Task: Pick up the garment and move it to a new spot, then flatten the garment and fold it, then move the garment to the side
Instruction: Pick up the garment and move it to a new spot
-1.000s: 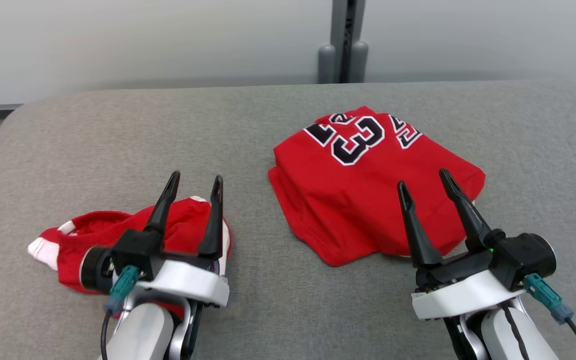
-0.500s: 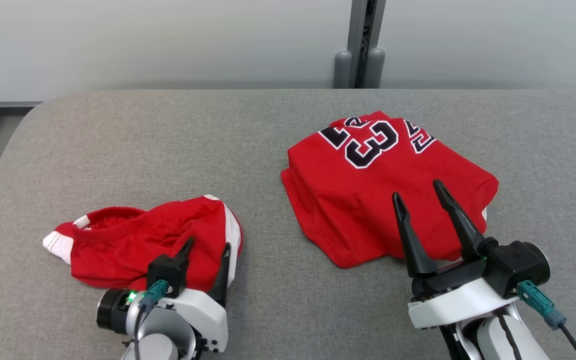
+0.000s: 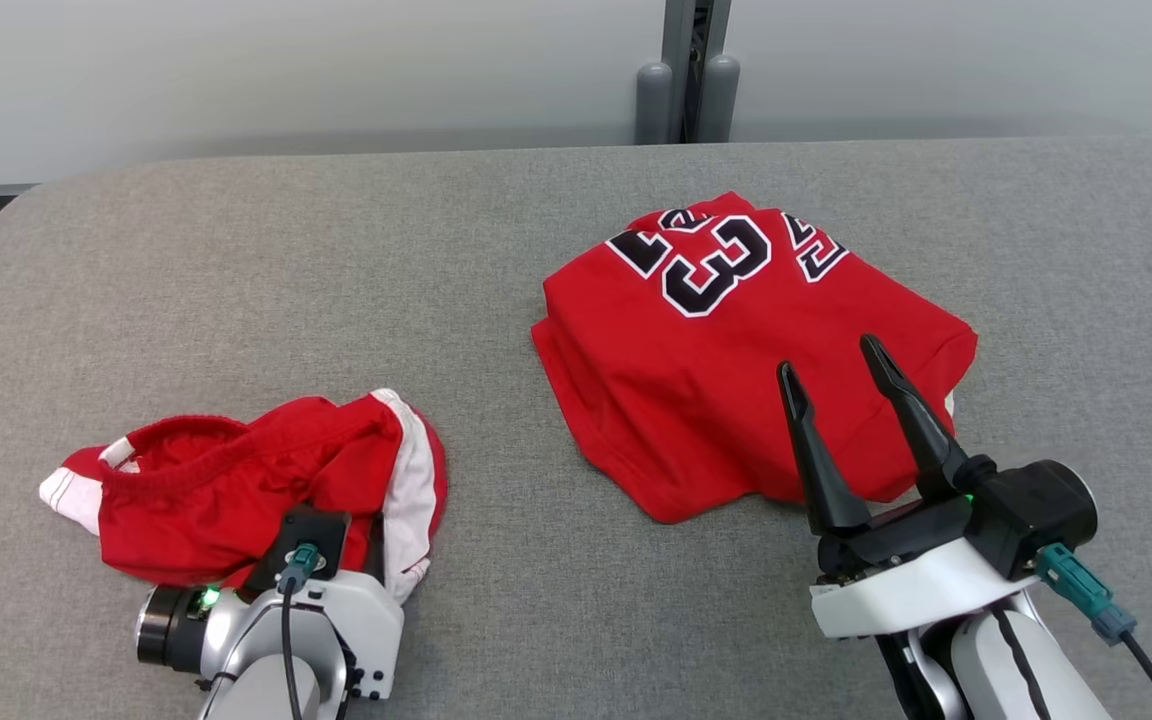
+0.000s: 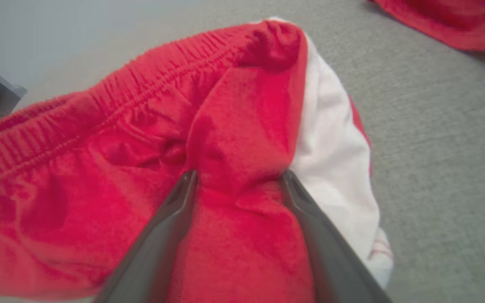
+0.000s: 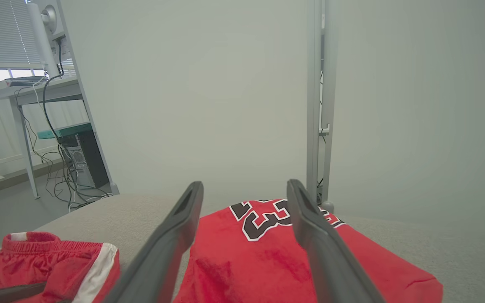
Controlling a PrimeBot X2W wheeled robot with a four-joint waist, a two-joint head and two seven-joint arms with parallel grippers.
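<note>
Left end effector [image 4: 239, 173], spread, straddles a ridge of the shorts [image 4: 78, 160]; we judge them light, limp, best pinched there. Right end effector [image 3: 828, 355] hovers spread.

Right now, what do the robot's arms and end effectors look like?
The left end effector and right end effector each have two long, tapered dark fingers on a black base. Behind sits a white wrist shell, with a teal plug on a black cable and a small green light.

Red shorts [image 3: 236, 470] with white stripe lie crumpled.
</note>
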